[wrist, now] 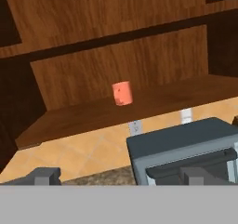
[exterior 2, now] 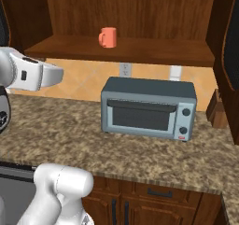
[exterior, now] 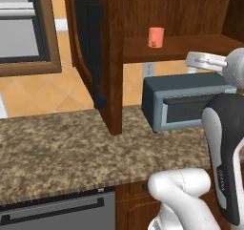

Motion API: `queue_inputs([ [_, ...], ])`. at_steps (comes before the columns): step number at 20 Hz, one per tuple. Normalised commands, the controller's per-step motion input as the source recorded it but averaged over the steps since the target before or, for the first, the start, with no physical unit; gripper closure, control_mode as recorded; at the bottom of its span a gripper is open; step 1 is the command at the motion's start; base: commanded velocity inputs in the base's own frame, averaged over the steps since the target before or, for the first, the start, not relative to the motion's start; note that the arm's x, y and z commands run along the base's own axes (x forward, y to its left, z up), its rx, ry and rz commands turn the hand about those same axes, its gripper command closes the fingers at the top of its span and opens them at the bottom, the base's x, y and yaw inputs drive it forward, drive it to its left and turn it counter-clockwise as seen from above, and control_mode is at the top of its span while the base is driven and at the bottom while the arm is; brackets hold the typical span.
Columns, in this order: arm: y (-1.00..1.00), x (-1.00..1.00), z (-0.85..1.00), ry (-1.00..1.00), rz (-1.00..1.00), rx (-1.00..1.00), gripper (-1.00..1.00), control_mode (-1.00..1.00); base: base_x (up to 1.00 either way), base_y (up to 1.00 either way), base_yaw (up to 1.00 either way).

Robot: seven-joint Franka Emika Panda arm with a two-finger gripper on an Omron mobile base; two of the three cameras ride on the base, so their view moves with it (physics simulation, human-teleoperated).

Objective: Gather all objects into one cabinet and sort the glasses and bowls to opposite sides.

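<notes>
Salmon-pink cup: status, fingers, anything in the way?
Fingers open, empty, well short of the shelf. Salmon-pink cup upright on the cabinet bottom board, alone. Toaster oven sits on the counter below it; approach from the front looks clear.

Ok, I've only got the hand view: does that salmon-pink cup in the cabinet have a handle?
Observer: Yes. In the right base view the salmon-pink cup shows a handle on its left side.
Operator: Is the door on that side out of the way?
Observer: In the left base view the cabinet door stands open, well to the left of the cup.
</notes>
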Motion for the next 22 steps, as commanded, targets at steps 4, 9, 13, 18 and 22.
queue_inputs([
  [4,-0.07,0.25,0.79,0.01,0.0,0.12,-1.0,-1.0,0.0,0.0,0.0],
  [9,0.0,0.68,-0.16,0.1,0.07,0.01,-1.0,-1.0,0.0,0.0,0.0],
  [13,-0.06,0.82,0.0,0.01,0.0,0.0,-1.0,-1.0,0.0,0.0,0.0],
  [18,0.13,0.45,0.0,0.05,0.04,-0.04,-1.0,-1.0,0.0,0.0,0.0],
  [22,0.0,0.51,0.0,0.11,-0.04,-0.12,-1.0,-1.0,0.0,0.0,0.0],
])
